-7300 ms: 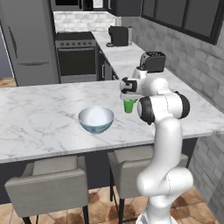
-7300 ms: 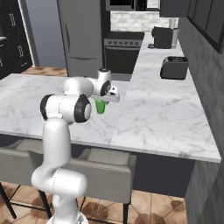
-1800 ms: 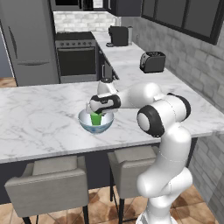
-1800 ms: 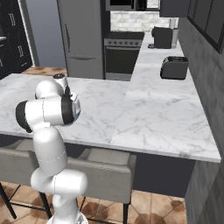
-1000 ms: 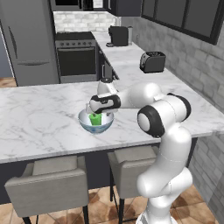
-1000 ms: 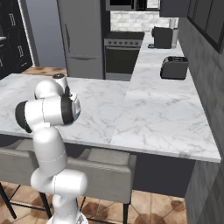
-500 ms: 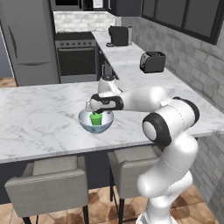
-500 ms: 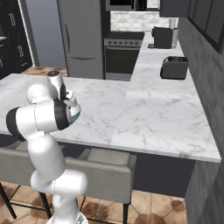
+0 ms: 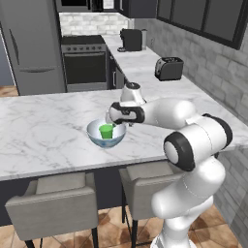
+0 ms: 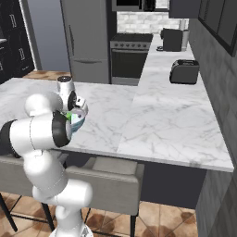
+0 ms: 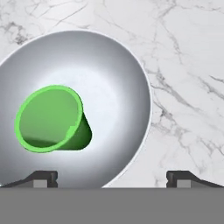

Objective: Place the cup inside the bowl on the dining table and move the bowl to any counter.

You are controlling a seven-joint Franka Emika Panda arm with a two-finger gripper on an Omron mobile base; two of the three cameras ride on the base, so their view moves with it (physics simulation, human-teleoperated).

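Inside the bowl [image 9: 106, 137] the cup [image 9: 106, 131] rests; wide-open, empty pincer [image 11: 111, 177] should next straddle the near rim squarely before lifting off the surface [image 9: 43, 131].

glossy white rounded arm [image 9: 193, 145], dark joint bands (black-capped elbows), small dark finger tips [image 11: 43, 177]

Marble dining table [image 9: 43, 135] carries bowl [image 9: 106, 138]; green cup [image 9: 106, 131] sits inside bowl.
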